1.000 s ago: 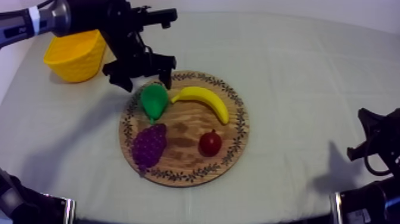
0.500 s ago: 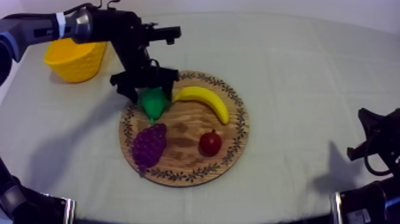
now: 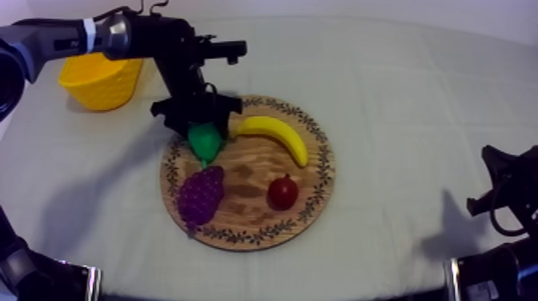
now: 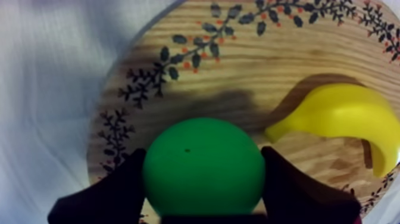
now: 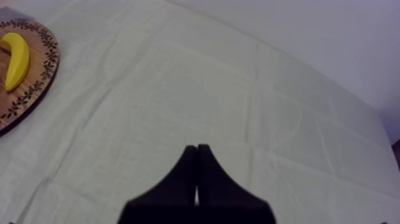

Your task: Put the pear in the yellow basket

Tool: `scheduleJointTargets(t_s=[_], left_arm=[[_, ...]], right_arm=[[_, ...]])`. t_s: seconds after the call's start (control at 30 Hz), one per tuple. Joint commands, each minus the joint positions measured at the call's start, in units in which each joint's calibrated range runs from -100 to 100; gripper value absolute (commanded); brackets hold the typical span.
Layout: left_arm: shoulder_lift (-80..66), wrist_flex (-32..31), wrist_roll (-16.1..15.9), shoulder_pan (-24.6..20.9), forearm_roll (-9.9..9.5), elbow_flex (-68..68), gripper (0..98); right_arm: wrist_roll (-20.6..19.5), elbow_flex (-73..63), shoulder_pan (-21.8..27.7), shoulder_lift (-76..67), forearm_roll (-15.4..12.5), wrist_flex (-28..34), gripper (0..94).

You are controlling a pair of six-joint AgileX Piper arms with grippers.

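- Top view: the left gripper (image 3: 200,122) comes in from the far left and sits at the far-left part of the wooden board (image 3: 324,172). Its fingers are down on either side of the pear (image 3: 206,142).
- The banana (image 3: 276,134) lies on the board just right of the pear. The bunch of grapes (image 3: 200,196) is at the near left, and the small red fruit (image 3: 282,192) is right of the grapes.
- The yellow basket (image 3: 100,80) stands on the surface (image 3: 416,104) at the far left, apart from the board.
- The right gripper (image 3: 500,188) sits low at the near right, well apart from the board.
- Left wrist view: the black fingers (image 4: 113,193) press against both sides of the green pear (image 4: 203,161), grasping it. The board is beneath, and the banana's tip is just beside the pear.
- Right wrist view: the fingers (image 5: 187,179) lie clenched together as a narrow wedge over bare surface, holding nothing. The board's rim and the banana are well apart from them.
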Motion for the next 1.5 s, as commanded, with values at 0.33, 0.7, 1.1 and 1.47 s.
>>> scheduleJointTargets(t_s=[0.33,0.7,1.1,1.47], left_arm=[[-7.1,3.4,-2.4,0.4,-0.14,-3.0,54.2],[-15.3,8.9,-3.0,-0.6,-1.26,-7.6,54.0],[-19.0,16.1,-2.8,-1.4,-3.58,-15.3,54.0],[-19.6,19.3,-4.0,-4.2,-4.62,-18.2,53.8]], right_arm=[[0.0,0.0,0.0,0.0,0.0,0.0,0.4],[0.0,0.0,0.0,0.0,0.0,0.0,0.4],[0.0,0.0,0.0,0.0,0.0,0.0,0.4],[0.0,0.0,0.0,0.0,0.0,0.0,0.4]])
